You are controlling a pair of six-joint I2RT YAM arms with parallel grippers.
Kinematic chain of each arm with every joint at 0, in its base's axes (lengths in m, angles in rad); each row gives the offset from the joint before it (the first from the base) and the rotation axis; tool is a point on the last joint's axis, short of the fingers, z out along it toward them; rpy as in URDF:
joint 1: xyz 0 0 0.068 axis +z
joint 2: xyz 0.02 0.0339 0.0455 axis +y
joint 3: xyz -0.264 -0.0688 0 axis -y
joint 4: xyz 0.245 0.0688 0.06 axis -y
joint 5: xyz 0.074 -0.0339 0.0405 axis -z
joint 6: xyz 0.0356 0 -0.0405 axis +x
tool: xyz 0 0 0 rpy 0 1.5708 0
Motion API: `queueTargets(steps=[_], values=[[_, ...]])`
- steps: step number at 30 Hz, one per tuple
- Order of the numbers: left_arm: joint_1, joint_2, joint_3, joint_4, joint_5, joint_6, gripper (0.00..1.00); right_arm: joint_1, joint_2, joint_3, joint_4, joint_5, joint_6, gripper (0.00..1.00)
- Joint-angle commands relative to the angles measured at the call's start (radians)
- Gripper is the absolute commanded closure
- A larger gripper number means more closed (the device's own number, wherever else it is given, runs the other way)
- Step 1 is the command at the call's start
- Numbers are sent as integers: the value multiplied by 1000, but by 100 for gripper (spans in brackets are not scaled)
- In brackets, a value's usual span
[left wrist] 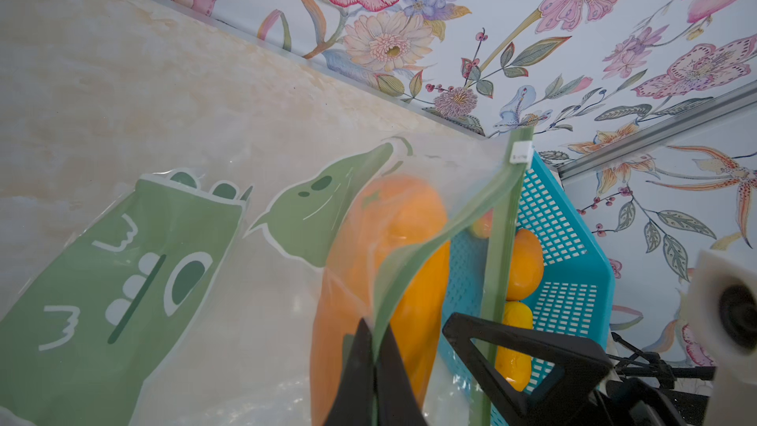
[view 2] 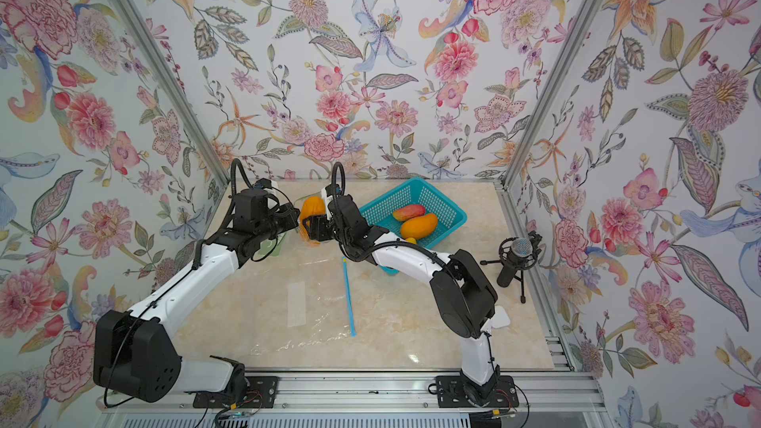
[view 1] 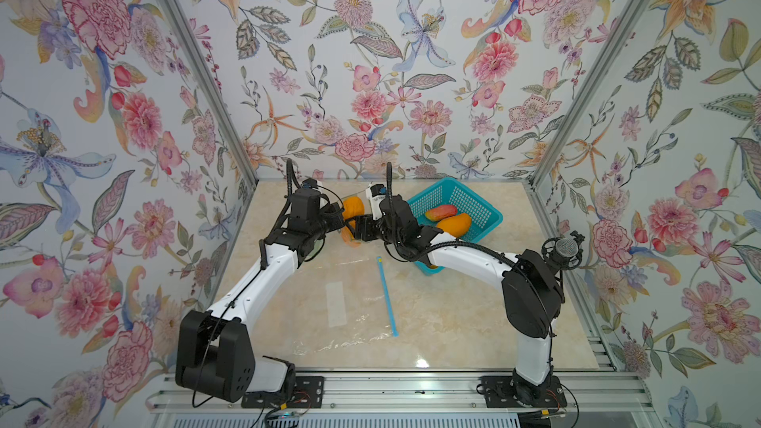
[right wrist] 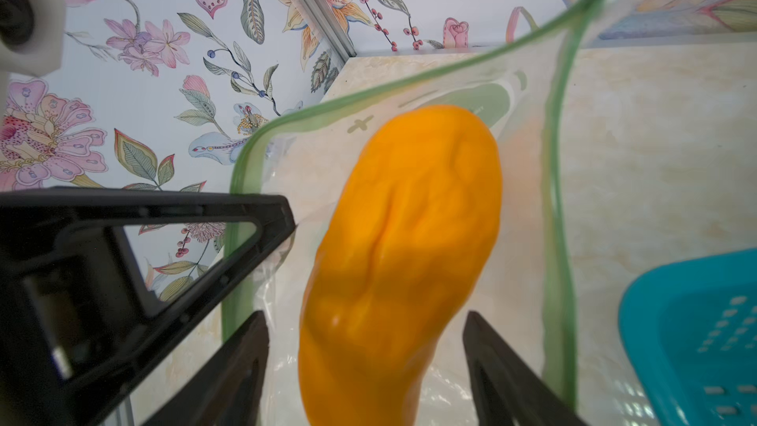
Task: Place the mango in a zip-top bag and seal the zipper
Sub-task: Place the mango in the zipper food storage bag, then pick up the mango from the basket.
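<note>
A yellow-orange mango [right wrist: 401, 239] sits in the mouth of a clear zip-top bag [left wrist: 184, 239] that has a green zipper band [right wrist: 557, 198] and green crocodile print. In both top views the mango [view 1: 353, 207] [view 2: 313, 207] is at the back of the table, between the two arms. My left gripper [left wrist: 375, 329] is shut on one lip of the green zipper band [left wrist: 413, 256] and holds the bag's mouth up. My right gripper [right wrist: 366, 317] is open. Its fingers stand on either side of the mango's near end, with a gap on both sides.
A teal basket [view 1: 473, 203] at the back right holds a reddish mango [view 1: 441, 212] and an orange one [view 1: 454, 224]. A second clear bag with a blue zipper strip [view 1: 388, 296] lies flat mid-table. A microphone on a stand [view 1: 566, 249] is at the right edge.
</note>
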Motion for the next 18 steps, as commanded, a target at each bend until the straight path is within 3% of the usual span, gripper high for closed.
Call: queueTargets(steps=[1,6,11,18], values=[[-8,12,26,11,-1,-18,100,-14,-56,14,13,38,-22,23],[-9,20,23,13,-2,-13,100,-56,-167,-56,-40,109,-17,29],[-8,20,24,11,-10,-5,100,-168,-283,-124,-307,284,40,29],[-8,38,24,18,-2,-4,100,-393,-239,-173,-517,266,99,30]])
